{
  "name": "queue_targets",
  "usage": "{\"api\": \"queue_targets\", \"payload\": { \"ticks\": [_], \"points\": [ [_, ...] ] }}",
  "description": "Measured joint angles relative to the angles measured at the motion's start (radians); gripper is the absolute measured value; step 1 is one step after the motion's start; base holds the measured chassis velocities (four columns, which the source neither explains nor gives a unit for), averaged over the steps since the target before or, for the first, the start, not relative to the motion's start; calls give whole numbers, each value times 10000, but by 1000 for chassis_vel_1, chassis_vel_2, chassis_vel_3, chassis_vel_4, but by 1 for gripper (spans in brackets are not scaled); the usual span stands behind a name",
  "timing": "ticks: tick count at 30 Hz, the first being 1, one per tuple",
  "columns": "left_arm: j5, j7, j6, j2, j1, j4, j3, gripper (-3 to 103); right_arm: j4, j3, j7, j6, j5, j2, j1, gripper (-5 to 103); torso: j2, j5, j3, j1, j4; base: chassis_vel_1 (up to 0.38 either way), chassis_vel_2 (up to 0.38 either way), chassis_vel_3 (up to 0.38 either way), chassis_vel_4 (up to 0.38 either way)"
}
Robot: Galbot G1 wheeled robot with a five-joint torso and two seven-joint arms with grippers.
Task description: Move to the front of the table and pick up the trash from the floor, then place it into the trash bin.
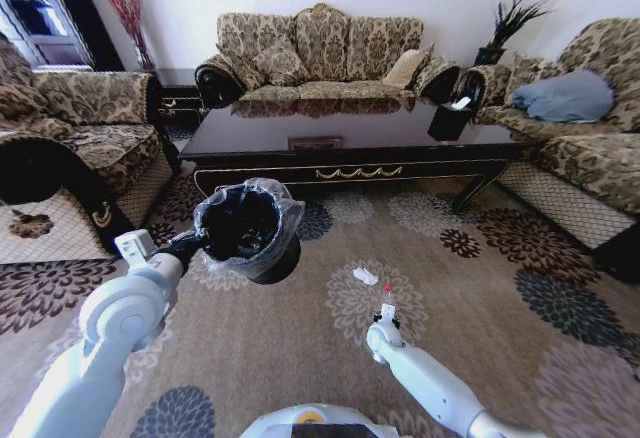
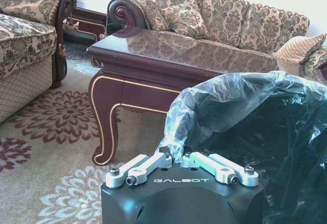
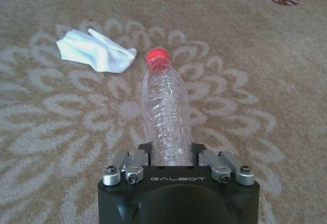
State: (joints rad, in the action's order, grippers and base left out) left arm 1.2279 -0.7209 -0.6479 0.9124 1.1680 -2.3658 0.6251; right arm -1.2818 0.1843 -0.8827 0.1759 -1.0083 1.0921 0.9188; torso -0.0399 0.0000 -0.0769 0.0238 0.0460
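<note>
Head view, your items:
- Left hand (image 1: 190, 246): pinched on the bin (image 1: 250, 230) rim, bin held above the floor (image 1: 480, 318), clear of the worktop (image 1: 340, 138) front rail.
- Right hand (image 1: 385, 316): low over the carpet, closing on the bottle (image 1: 387, 298); red cap just visible.
- Paper scrap (image 1: 365, 276): on the floor just beyond the bottle, between hand and worktop.

Left wrist view: fingers (image 2: 153, 163) pressed onto the bag's fold (image 2: 176, 139); worktop's curved leg (image 2: 104, 132) and corner near, open carpet beside it.

Right wrist view: right hand (image 3: 171, 158) closing on the bottle (image 3: 166, 114) body, cap pointing away; scrap (image 3: 94, 52) near the cap, apart from it. Open carpet all around.
</note>
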Motion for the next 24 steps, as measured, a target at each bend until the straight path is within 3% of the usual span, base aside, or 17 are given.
{"api": "queue_targets", "payload": {
  "ticks": [6,15,18,20,21,24],
  "points": [
    [-81,-14,0,87,164,-8,-53,3,-747,-132,58,-296,366,-359,325,25,-1,0,0,0,0,0,0,0,0],
    [-380,-115,0,582,472,239,-731,3,-2006,-992,700,-1274,1060,-1123,924,24,0,0,0,0,2,0,0,0,0],
    [-416,-164,0,747,627,331,-1022,3,-2857,-1584,1707,-2238,1641,-1495,1283,24,0,1,0,0,1,0,0,0,0],
    [-549,-163,-8,849,759,392,-1307,3,-3391,-1987,2990,-3372,2540,-1780,1548,24,-1,0,0,0,1,0,0,0,0],
    [-549,-163,-8,849,759,392,-1307,3,-3391,-1987,2990,-3372,2540,-1780,1548,24,-1,0,0,0,1,0,0,0,0],
    [-555,-152,-62,967,878,459,-1647,3,-3800,-2274,4240,-4425,3260,-1969,1705,24,0,1,0,0,2,0,0,0,0]
  ]
}}
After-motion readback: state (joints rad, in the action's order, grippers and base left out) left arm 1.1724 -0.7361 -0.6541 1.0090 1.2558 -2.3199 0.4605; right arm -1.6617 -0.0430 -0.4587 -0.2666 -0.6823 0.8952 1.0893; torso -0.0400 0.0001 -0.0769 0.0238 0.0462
